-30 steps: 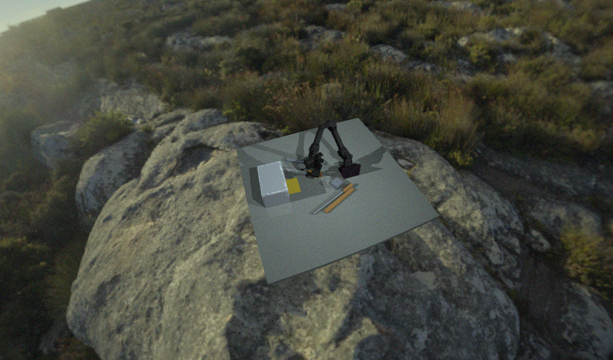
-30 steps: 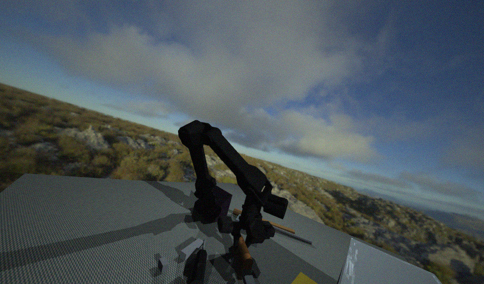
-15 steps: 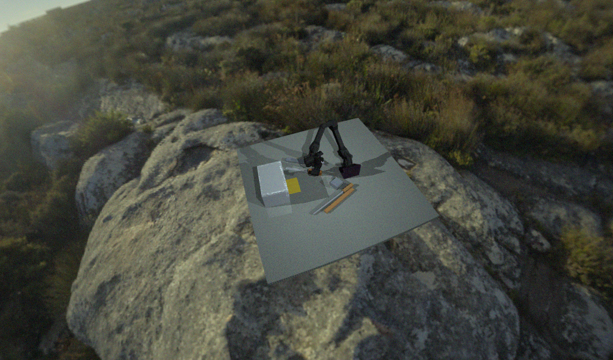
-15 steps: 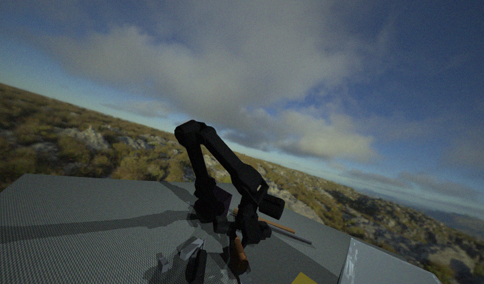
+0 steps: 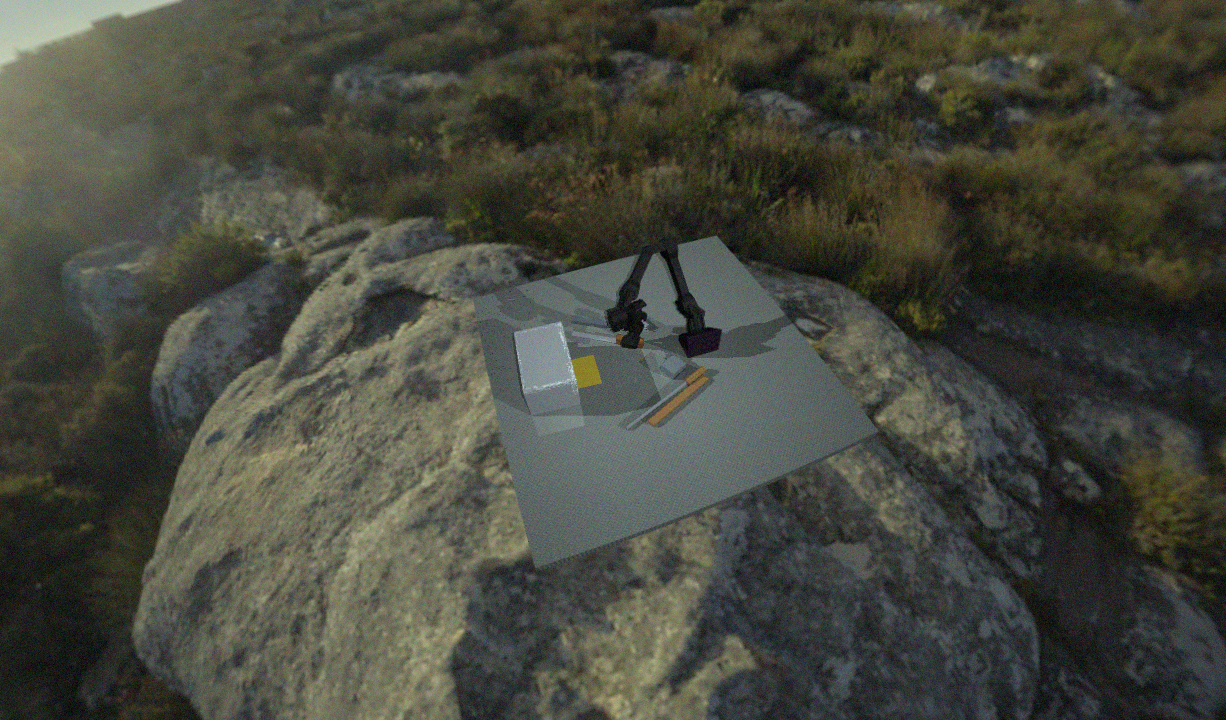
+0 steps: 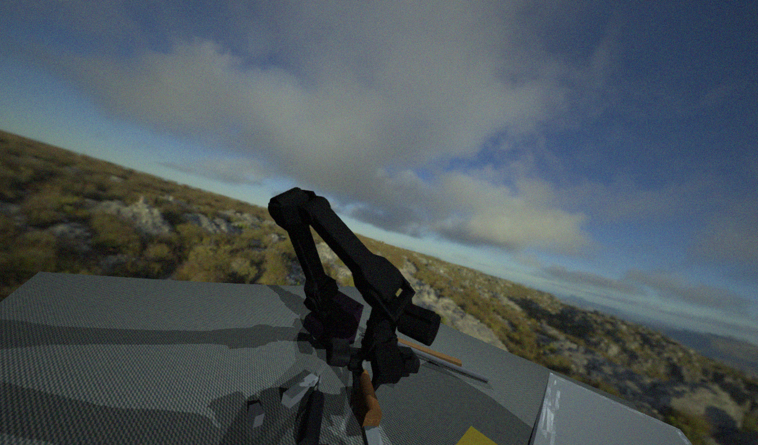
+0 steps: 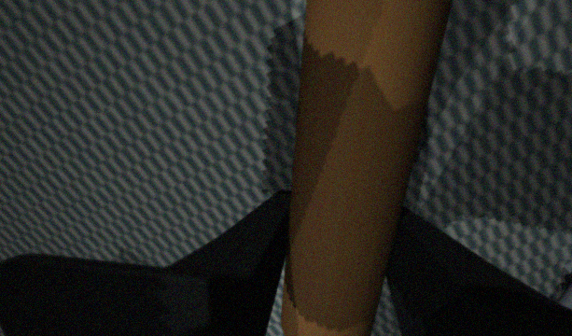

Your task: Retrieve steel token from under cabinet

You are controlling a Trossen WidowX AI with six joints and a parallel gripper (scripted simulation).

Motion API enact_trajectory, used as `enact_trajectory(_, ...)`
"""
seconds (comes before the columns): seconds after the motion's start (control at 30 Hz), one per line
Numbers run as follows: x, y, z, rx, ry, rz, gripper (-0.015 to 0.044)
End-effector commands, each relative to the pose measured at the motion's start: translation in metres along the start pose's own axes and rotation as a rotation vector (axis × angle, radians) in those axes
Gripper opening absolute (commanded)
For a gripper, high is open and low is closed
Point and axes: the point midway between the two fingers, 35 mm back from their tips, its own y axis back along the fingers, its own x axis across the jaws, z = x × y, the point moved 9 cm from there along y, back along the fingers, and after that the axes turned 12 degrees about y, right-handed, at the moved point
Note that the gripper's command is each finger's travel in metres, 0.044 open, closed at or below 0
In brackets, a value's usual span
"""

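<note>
My gripper (image 5: 631,342) (image 6: 365,369) (image 7: 335,207) is shut on the orange handle (image 6: 369,408) (image 7: 355,154) of a tool. The tool's pale grey shaft (image 5: 595,336) (image 6: 373,435) points towards the cabinet. Whether the tool touches the table is hard to tell. The pale cabinet (image 5: 543,353) (image 6: 603,418) stands at the left in the top view. A yellow marked area (image 5: 588,371) (image 6: 473,437) lies in front of it. The steel token and the vent slots cannot be made out in any view.
A grey rod with an orange grip (image 5: 657,404) and an orange bar (image 5: 676,402) lie side by side on the table (image 5: 689,474). Pale grey blocks (image 6: 297,390) (image 6: 255,415) and a dark bar (image 6: 312,418) are near the arm. Another thin grey strip (image 5: 587,320) lies behind the held tool.
</note>
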Motion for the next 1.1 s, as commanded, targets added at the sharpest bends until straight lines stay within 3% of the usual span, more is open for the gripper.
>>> enact_trajectory(0.0, -0.007, 0.000, 0.000, -0.003, -0.003, -0.001, 0.0000)
enact_trajectory(1.07, -0.037, 0.000, 0.001, -0.003, -0.002, -0.003, 0.0000)
